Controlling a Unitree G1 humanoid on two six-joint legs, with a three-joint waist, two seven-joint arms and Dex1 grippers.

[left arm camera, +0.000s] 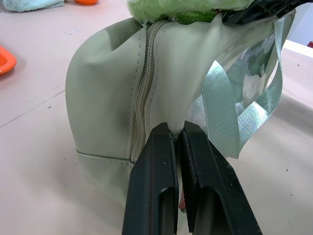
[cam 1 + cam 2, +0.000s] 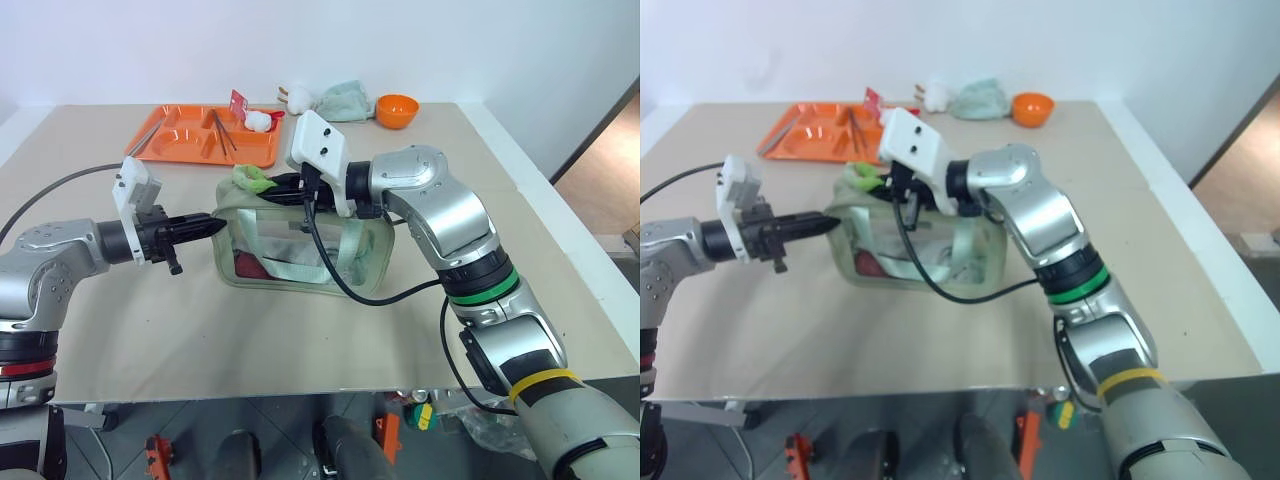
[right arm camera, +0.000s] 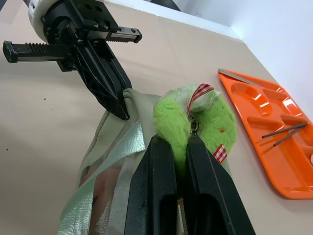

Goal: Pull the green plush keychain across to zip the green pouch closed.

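At the centre of the frame on the counter (image 2: 150,330), the left pincer (image 2: 212,226) is clamped on the green pouch (image 2: 300,250) end to brace it, while the right pincer (image 3: 182,147) is closed on the green plush keychain (image 3: 195,122) at the pouch's top left, ready to pull.

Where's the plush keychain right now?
The green plush keychain sits on top of the green pouch at its left end, pinched in the right gripper.

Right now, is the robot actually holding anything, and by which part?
Yes. The left claw pinches the fabric at the zipper end of the green pouch; the right claw is shut on the fuzzy body of the green plush keychain.
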